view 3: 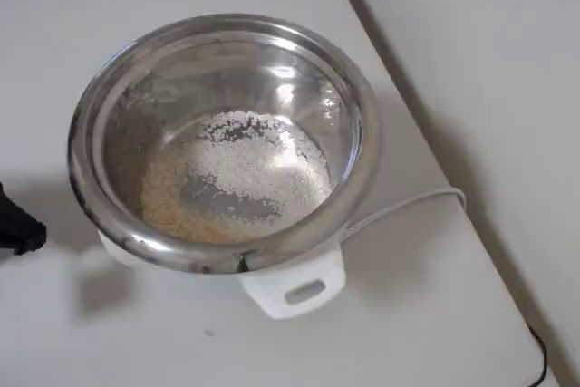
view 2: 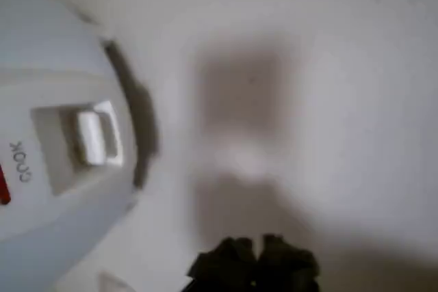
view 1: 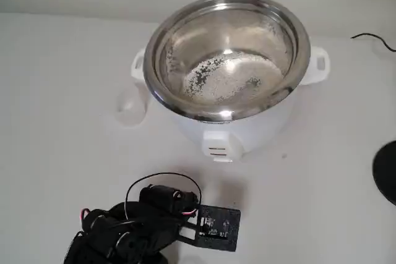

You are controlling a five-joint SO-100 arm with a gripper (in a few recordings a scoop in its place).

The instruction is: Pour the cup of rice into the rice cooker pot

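The rice cooker pot (view 1: pixel 229 54) is a shiny steel bowl in a white cooker body with side handles, standing mid-table. Rice (view 1: pixel 229 78) lies in a thin pale layer on its bottom, and the overhead view shows the same rice (view 3: pixel 236 174) inside the pot (view 3: pixel 222 251). The cup (view 1: pixel 131 106) stands upright on the table just left of the cooker, away from the arm. My black arm (view 1: pixel 142 227) is folded low at the front edge. In the wrist view my gripper (view 2: pixel 253 261) is shut on nothing, beside the cooker's front switch (view 2: pixel 89 138).
A black cable (view 1: pixel 371 38) lies at the back right and a dark round object (view 1: pixel 387 180) sits at the right edge. The cooker's white cord (view 3: pixel 408 206) runs toward the table edge on the right. Bare table lies between arm and cooker.
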